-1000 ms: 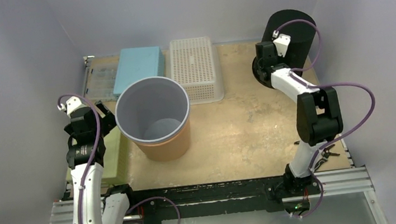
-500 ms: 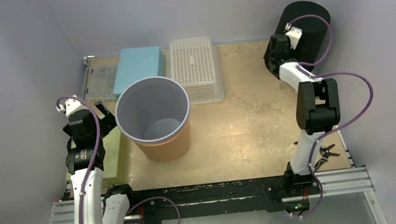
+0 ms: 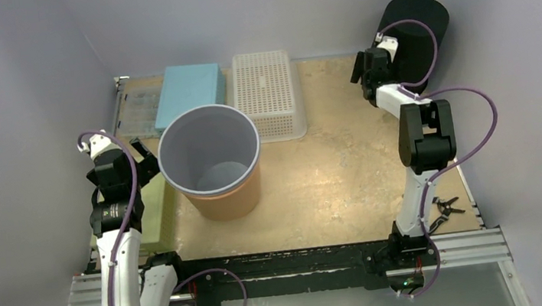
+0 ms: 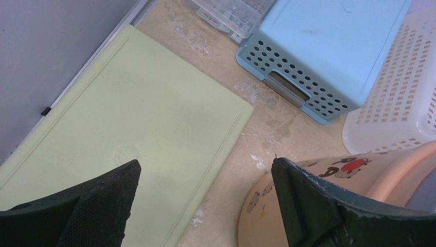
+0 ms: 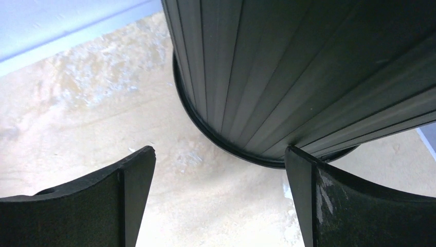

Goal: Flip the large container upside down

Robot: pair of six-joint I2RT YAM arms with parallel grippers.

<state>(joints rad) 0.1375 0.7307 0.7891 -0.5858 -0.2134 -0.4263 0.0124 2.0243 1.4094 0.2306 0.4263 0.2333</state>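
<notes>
A large tan bucket [image 3: 227, 200] stands upright, mouth open to the ceiling and grey inside, on the left half of the sandy worktop [image 3: 331, 169]. It has not been tipped over. The left gripper [image 3: 141, 158] hovers just to its left with fingers spread wide and holding nothing. In the left wrist view, one finger hangs over a pale green board [image 4: 128, 118] and the other over the bucket's printed tan wall [image 4: 259, 206].

Beyond the bucket, along the far edge, sit a light blue perforated box [image 3: 188, 93], a white mesh basket [image 3: 269, 92] to its right and a clear plastic case [image 3: 138, 106] to its left.

In the far right corner a black ribbed bin [image 3: 414, 25] shows a closed flat end on top. In the right wrist view its rim [image 5: 226, 146] is down on the worktop. The right gripper [image 3: 367, 65] is stretched out just to the near left of it, fingers also wide apart. Its wrist camera shows the bin's dark wall [image 5: 308, 67] filling the view ahead of the fingertips, not between them. A small black tool [image 3: 443, 206] lies by the near right edge.
</notes>
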